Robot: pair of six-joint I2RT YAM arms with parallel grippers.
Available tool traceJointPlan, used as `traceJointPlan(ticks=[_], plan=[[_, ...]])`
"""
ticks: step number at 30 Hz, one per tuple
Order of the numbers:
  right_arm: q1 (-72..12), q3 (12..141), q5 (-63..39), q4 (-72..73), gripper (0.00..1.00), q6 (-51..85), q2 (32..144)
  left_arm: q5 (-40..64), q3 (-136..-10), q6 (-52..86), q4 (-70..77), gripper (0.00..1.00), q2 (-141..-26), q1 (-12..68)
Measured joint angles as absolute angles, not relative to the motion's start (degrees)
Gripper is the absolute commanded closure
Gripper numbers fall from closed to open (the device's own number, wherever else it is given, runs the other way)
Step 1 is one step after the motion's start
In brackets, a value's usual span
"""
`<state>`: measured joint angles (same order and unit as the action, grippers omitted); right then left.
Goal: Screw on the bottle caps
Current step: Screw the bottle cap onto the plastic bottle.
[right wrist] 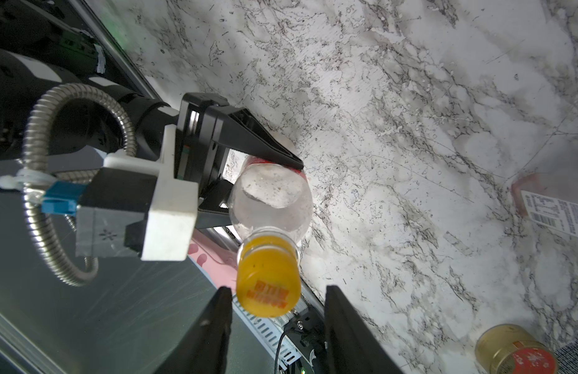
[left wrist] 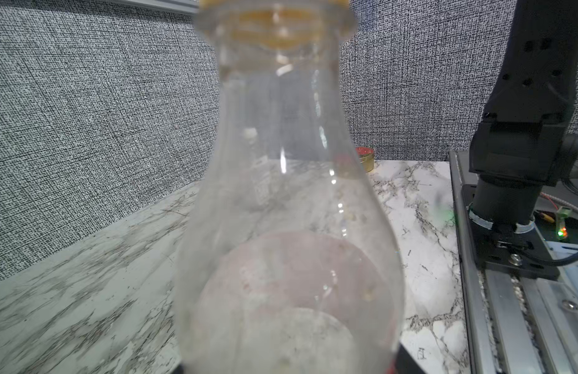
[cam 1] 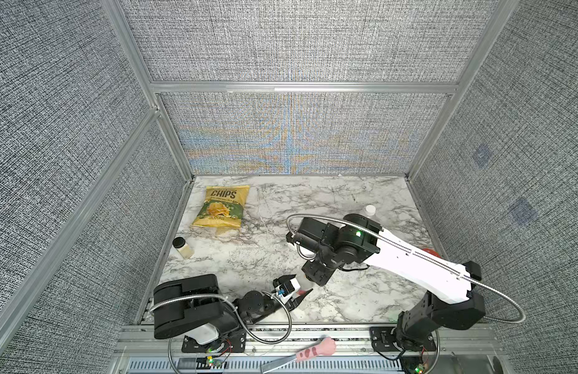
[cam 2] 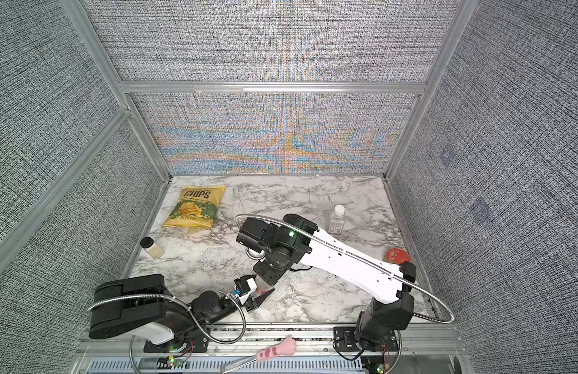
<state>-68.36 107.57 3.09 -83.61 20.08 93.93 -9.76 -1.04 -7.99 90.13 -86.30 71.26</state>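
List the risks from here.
1. The orange cap sits off-centre between the open jaws of the right end effector; closing may shove the neck sideways and cross-thread it.
2. The left end effector grips the tall bottle only low, near its base; twisting could spin or tip it.

In a top view the right arm (cam 1: pixel 397 259) hides all but the top of the squarish bottle (cam 1: pixel 370 210) and most of the red tin lid (cam 1: pixel 430 251). In the left wrist view the round bottle (left wrist: pixel 287 194) is blurred and the orange-yellow cap (left wrist: pixel 274 30) is cut off by the picture's edge. Both top views conceal that cap beneath the right arm.
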Motion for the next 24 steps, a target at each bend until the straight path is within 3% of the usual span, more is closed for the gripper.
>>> traceJointPlan(ticks=[24], plan=[[-67.13,106.19,2.35,-83.18,0.55,19.68,94.24,-9.93,-0.95,-8.56,90.02,0.44,-86.41,71.33]])
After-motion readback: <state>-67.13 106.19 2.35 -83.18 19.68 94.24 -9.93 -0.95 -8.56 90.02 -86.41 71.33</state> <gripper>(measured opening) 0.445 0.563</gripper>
